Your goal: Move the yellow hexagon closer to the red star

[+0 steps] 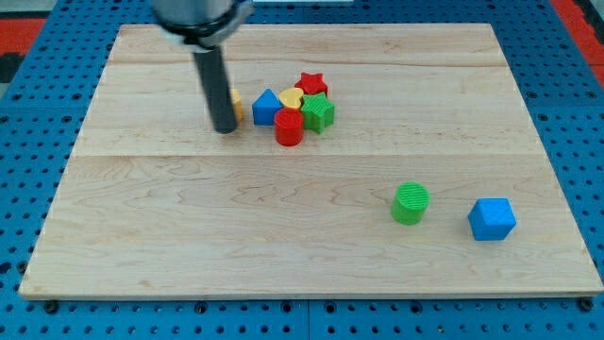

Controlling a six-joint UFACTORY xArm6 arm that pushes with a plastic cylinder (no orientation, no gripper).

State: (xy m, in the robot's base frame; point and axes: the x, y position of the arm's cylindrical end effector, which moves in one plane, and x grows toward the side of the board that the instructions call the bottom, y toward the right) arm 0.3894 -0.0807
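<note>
Near the desk's [142, 236] top left, my tip [226, 129] rests on the wood; I carry no claw, only this dark rod, holding nothing. Just to the view's right of the rod, the yellow hexagon [236, 106] peeks out, mostly hidden behind it. Further right sits a tight cluster: blue triangle [266, 108], yellow heart [292, 97], red cylinder [289, 127], green star-shaped block [318, 113], and the red star [311, 84] at its top. Well apart, lower right, stand a green cylinder [411, 203] and a blue cube [492, 218].
</note>
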